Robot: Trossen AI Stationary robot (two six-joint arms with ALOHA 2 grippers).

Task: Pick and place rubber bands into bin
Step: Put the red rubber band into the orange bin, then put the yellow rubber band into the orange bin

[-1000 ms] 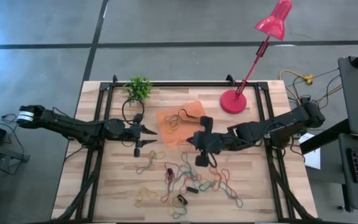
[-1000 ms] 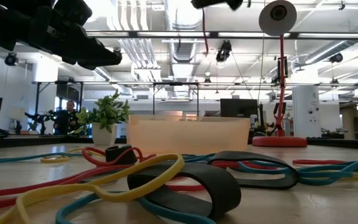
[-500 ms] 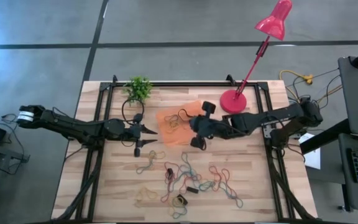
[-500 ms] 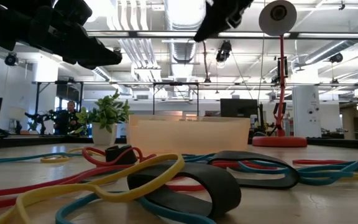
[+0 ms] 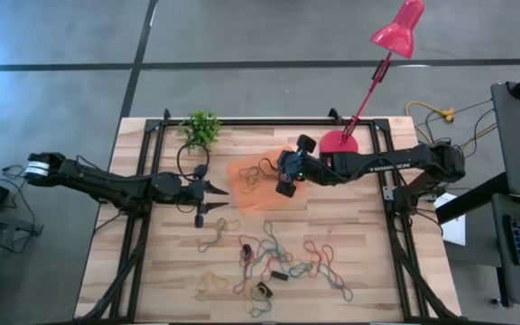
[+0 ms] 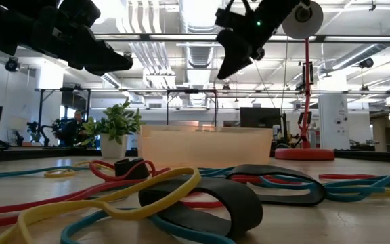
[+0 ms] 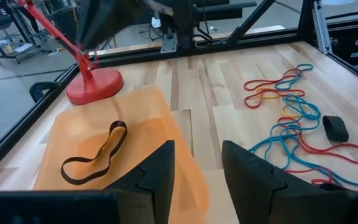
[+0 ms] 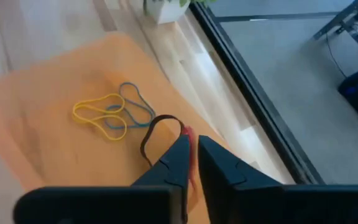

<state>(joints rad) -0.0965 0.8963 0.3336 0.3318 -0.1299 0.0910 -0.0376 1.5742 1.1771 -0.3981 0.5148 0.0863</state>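
The orange bin (image 5: 258, 181) lies at the table's far middle, holding a black band (image 8: 156, 134), a yellow band (image 8: 97, 116) and a blue band (image 8: 134, 107). Several loose rubber bands (image 5: 269, 262) lie in a pile on the wood nearer the front. My right gripper (image 5: 283, 188) hangs above the bin's right part, just starting to open on a red band (image 8: 188, 138); in the low view it (image 6: 230, 66) is well above the bin (image 6: 205, 146). My left gripper (image 5: 213, 200) is open and empty just left of the bin. My right gripper pinches a thin red band (image 8: 189, 149) between its two fingers; only a red sliver shows in the narrow gap. The fingers slant down over the bin's floor. The band is lifted clear of the table; how it hangs is hidden by the fingers.
The red lamp's round base (image 5: 338, 146) stands just right of the bin, with its arm rising over the far edge. A small potted plant (image 5: 202, 128) and a black cord loop (image 5: 193, 159) are at the far left. Black frame rails (image 5: 143, 235) run along both table sides.
My right gripper has gone from beside the pile toward the table's far edge and a little left, ending above the bin, and its wrist has turned. The fingers are just starting to open. My left arm has kept still.
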